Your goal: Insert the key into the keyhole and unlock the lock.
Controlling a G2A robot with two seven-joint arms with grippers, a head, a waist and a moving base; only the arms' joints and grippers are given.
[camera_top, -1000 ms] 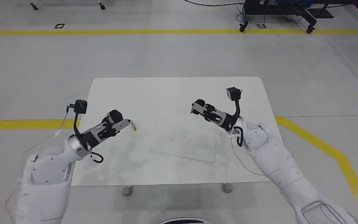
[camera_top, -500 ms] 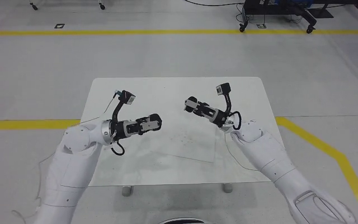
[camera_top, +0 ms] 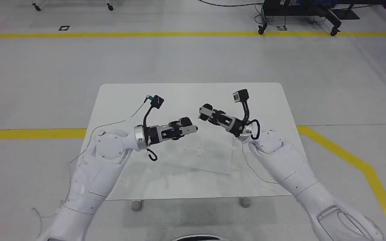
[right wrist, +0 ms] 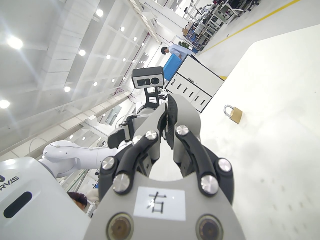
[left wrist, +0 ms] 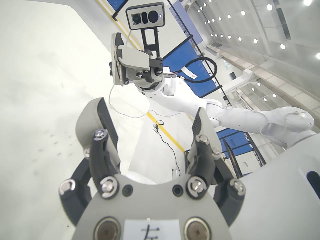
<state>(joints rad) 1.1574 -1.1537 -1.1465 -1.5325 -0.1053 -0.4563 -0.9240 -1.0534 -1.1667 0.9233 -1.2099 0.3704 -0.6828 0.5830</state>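
— What carries everything?
— A white table [camera_top: 253, 102] with rounded corners.
— What lies on it?
— A brass padlock [right wrist: 234, 114] with a silver shackle, flat on its side, near one edge. Small dark specks [camera_top: 196, 146] dot the top.

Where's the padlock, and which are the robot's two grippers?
padlock [right wrist: 237, 116]: right wrist view, brass body.
left gripper [left wrist: 150, 108]: left wrist view, gap between fingertips.
right gripper [right wrist: 171, 101]: right wrist view, closed fingertips.
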